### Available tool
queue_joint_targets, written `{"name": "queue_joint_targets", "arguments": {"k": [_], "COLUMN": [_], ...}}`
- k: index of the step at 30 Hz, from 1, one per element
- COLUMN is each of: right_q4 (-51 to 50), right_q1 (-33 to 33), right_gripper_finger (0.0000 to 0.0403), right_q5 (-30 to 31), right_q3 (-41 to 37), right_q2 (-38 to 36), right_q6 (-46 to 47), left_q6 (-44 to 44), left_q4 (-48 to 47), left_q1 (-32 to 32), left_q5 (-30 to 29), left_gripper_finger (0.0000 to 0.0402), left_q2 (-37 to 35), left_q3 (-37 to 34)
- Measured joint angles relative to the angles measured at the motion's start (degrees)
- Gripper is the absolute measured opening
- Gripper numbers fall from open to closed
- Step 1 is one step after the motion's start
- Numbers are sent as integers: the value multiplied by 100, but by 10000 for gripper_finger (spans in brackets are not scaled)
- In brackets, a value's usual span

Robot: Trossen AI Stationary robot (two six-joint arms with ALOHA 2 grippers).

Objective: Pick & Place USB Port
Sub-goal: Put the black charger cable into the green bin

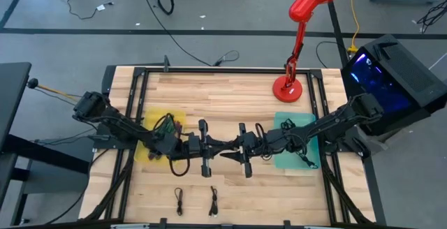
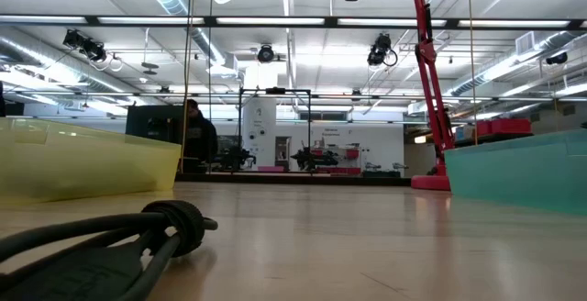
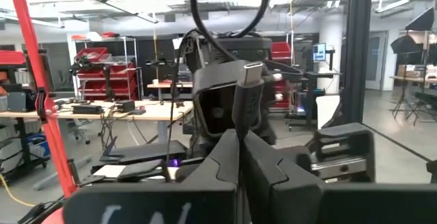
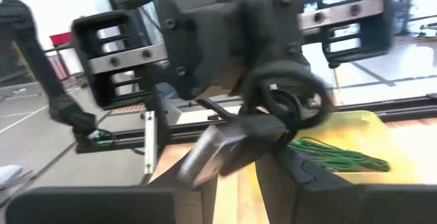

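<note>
Both arms meet over the middle of the table. My left gripper (image 1: pixel 211 147) and my right gripper (image 1: pixel 237 149) face each other, a short way apart, each shut on a black USB cable (image 1: pixel 226 150) held up between them. In the left wrist view the plug's metal tip (image 3: pixel 252 74) stands above my shut fingers. In the right wrist view a silver-tipped plug (image 4: pixel 205 157) lies between my fingers, with a loop of cable (image 4: pixel 287 102) behind it. Two more short black cables (image 1: pixel 179 200) (image 1: pixel 213 202) lie flat near the table's near edge. My left gripper pinches the thin cable between its two fingers, just below the plug's black body. The plug stands upright along the fingers, lifted clear of the table. My right gripper pinches the black body (image 4: pixel 254 132) of a silver-tipped plug between its fingers. The plug lies slanted across them with the tip sticking out to one side, lifted clear; the cable loops off beyond the fingers.
A yellow bin (image 1: pixel 149 119) sits under the left arm and a teal bin (image 1: pixel 285 160) under the right arm. A red desk lamp (image 1: pixel 288 88) stands near the far edge. A black cable (image 2: pixel 174 223) lies close to the low camera. Bare wood lies between the bins.
</note>
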Motion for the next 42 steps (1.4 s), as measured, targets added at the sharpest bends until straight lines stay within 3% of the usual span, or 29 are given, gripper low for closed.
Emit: {"name": "queue_joint_targets", "arguments": {"k": [7, 12, 19, 31, 42], "right_q4": [-698, -595, -332, -453, -271], "right_q1": [-181, -191, -182, -385, -424], "right_gripper_finger": [99, 99, 99, 99, 106], "right_q5": [275, 242, -247, -83, -939], "right_q3": [2, 2, 2, 4, 13], "right_q2": [-7, -11, -60, -168, -343], "right_q6": [109, -62, -236, -451, -442], "left_q6": [22, -13, -24, 55, 81], "left_q4": [-170, -428, -658, -691, -687], "left_q1": [-35, -44, -35, -51, -67], "left_q5": [-91, -137, -273, -231, -190], "left_gripper_finger": [5, 5, 5, 5, 5], "left_q2": [-148, -245, -258, -413, -446], "left_q3": [-12, -11, -9, -9, -4]}}
